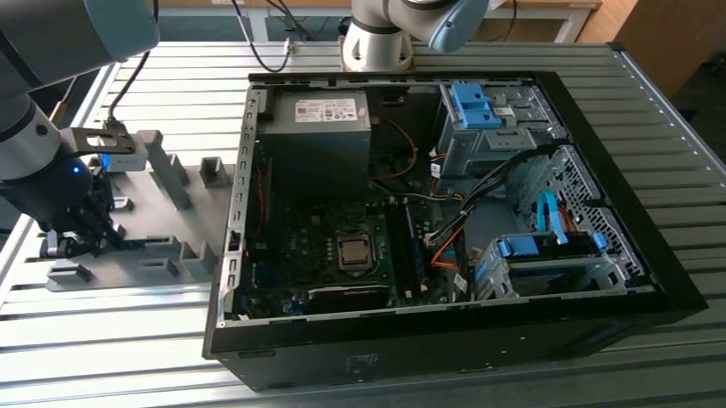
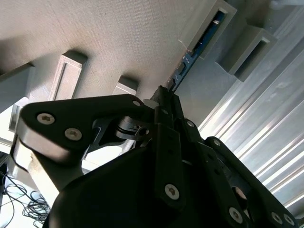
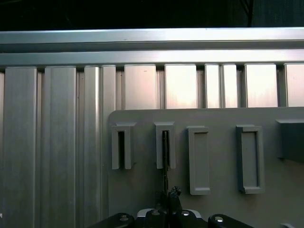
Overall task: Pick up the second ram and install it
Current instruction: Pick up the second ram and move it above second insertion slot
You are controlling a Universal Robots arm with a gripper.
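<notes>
One thin green stick, the second ram (image 2: 190, 54), stands on edge in a grey holder slot (image 3: 159, 142) on the surface (image 3: 57, 142), kept upright for pinching; the hand (image 3: 167, 198) appears clamped on its near end.

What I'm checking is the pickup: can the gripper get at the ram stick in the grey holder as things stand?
Probably yes. In the first wrist view the gripper sits right at the ram stick, which stands on edge in a slot of the grey holder, with nothing between them.
</notes>
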